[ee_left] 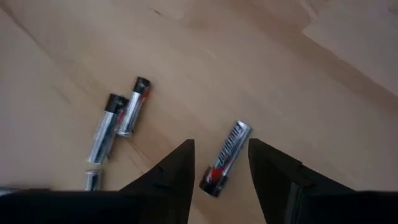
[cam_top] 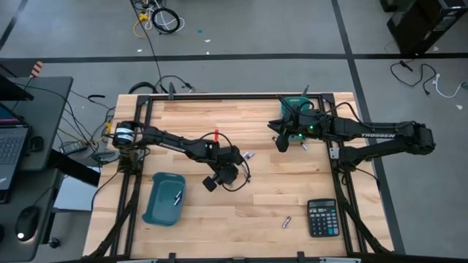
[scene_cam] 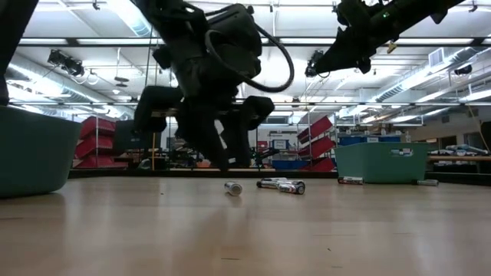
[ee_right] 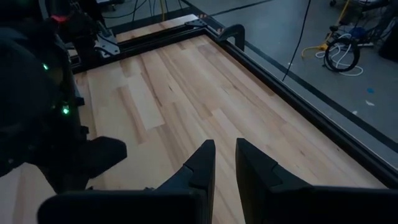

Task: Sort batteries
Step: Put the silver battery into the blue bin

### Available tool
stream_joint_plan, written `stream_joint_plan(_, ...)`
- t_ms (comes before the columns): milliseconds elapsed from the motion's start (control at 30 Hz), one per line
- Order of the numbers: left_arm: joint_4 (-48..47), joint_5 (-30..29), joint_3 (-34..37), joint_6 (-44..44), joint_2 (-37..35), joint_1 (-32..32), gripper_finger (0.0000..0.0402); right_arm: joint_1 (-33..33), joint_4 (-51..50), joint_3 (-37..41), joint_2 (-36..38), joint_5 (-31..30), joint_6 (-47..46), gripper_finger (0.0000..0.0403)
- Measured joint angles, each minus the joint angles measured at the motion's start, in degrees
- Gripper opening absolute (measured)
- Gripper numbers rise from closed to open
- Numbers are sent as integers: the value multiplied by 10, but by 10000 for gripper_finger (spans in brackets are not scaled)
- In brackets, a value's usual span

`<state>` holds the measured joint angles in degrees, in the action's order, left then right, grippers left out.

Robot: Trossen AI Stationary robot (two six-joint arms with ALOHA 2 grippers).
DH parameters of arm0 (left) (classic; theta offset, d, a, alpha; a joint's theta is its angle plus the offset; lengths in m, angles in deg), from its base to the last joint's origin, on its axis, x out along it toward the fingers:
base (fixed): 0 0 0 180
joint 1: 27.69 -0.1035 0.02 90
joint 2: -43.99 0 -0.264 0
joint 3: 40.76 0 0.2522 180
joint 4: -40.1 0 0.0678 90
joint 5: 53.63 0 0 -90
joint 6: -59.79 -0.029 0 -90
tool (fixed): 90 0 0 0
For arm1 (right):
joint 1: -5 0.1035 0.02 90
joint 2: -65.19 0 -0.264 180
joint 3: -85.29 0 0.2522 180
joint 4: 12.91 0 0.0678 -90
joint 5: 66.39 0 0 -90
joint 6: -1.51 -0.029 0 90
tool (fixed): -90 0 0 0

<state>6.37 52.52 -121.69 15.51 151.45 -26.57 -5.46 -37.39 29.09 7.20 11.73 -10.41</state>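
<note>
A silver-and-black cylindrical battery [ee_left: 225,159] is framed, untouched, between the spread fingers of the left gripper [ee_left: 220,167]. A lower battery [ee_left: 93,180] is cut off by that gripper. The right gripper [ee_right: 225,163] is seen empty, slightly parted.

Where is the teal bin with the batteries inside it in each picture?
High view: the teal bin sits at the lower left of the table, beside the left arm.
Low view: the bin shows as a teal wall at the left edge.
Left wrist view: not in it.
Right wrist view: not in it.
Shared landmark: the left gripper hangs just right of the bin in the high and low views.
</note>
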Motion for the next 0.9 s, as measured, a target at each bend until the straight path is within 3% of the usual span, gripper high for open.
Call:
stream_joint_plan(633,15,61,-1,-6,54,-36,152,0,-11,0,0,0,-2,50)
stream_joint_plan(900,17,61,-2,-5,61,-36,152,0,-14,0,0,0,-3,50)
